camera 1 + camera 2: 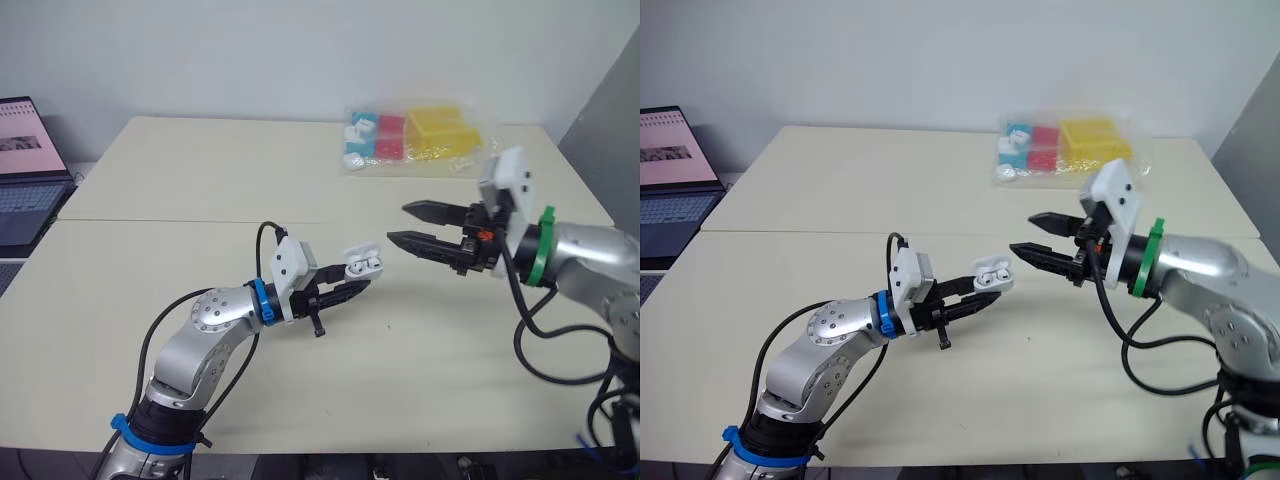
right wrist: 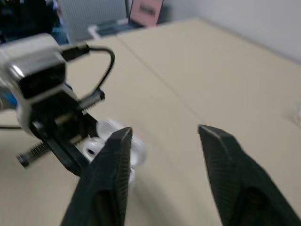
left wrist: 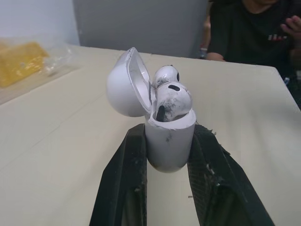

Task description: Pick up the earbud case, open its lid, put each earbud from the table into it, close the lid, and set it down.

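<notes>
The white earbud case (image 1: 364, 265) is held above the table's middle by my left gripper (image 1: 352, 287), which is shut on its body. Its lid (image 3: 124, 84) stands open, and two white earbuds (image 3: 169, 94) sit in the case with their heads sticking up. My right gripper (image 1: 405, 225) hovers just right of the case, open, with nothing between its fingers and a small gap to the case. In the right wrist view the case (image 2: 101, 141) shows blurred beyond one black fingertip (image 2: 123, 137).
A clear bag of coloured blocks (image 1: 412, 137) lies at the table's far right. A laptop (image 1: 25, 170) stands off the table's left edge. A seam (image 1: 160, 221) crosses the tabletop. A person in black (image 3: 254, 28) sits beyond the table in the left wrist view.
</notes>
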Robot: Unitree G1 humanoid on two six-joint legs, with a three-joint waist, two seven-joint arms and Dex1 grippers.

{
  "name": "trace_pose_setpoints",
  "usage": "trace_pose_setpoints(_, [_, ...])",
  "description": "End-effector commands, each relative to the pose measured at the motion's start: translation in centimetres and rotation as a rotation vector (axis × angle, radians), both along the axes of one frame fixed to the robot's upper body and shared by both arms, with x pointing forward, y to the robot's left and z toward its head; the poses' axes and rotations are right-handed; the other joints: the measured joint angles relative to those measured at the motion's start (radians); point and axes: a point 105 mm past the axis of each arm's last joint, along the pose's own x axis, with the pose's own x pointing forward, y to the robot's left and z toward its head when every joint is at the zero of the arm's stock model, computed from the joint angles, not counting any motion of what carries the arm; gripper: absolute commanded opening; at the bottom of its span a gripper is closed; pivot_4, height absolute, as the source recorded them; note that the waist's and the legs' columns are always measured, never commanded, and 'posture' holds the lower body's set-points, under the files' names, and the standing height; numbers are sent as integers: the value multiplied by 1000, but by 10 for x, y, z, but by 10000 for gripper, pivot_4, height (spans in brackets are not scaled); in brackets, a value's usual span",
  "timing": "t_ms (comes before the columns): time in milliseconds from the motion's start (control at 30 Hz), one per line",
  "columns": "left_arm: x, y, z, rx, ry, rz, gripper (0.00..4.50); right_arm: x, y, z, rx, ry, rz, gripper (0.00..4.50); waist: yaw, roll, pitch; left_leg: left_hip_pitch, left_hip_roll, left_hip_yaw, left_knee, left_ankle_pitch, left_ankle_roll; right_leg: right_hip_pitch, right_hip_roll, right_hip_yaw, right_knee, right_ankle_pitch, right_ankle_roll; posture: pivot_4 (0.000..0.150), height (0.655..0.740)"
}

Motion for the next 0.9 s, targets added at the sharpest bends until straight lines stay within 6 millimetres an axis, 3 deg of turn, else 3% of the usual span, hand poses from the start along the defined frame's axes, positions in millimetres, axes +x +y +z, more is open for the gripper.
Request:
trace_pose_setpoints(33, [-7, -7, 9, 11, -82, -57, 7937, 2, 7, 4, -58, 7, 96, 9825, -1, 0, 0, 0, 0, 0, 0, 0, 0, 0, 0, 0, 0, 0, 0, 1500, 7400])
trace_pose_setpoints(133, [-11, -10, 7, 24, -95, -79, 7937, 12, 16, 0, -127, 9, 150, 0, 0, 0, 0, -1, 1, 0, 0, 0, 0, -1, 1, 0, 0, 0, 0, 1500, 7400])
trace_pose_setpoints(367, [-14, -13, 5, 31, -108, -92, 7937, 10, 31, -14, -217, 47, 282, 0, 3, 0, 0, -1, 2, 0, 0, 0, 0, -1, 0, 0, -1, 0, -1, 1500, 7400])
trace_pose_setpoints(533, [-11, -11, 6, 27, -122, -74, 7937, -22, 35, -13, -193, 115, 436, 0, 4, 0, 0, -1, 2, 0, 0, 0, 0, -1, -3, 0, -1, 3, -5, 1500, 7400])
trace_pose_setpoints(700, [-11, -11, 4, 26, -117, -75, 7937, -30, 32, -17, -206, 138, 451, 0, 4, 0, 0, -1, 1, 0, 1, 0, 0, 0, -3, -1, 0, 2, -4, 1500, 7400])
trace_pose_setpoints(900, [-9, -12, 7, 5, -111, -70, 7937, -25, 24, -32, -224, 163, 390, 0, 4, 0, 0, -1, 1, 0, 1, 0, 0, 0, -3, -1, 1, 0, 0, 1500, 7400])
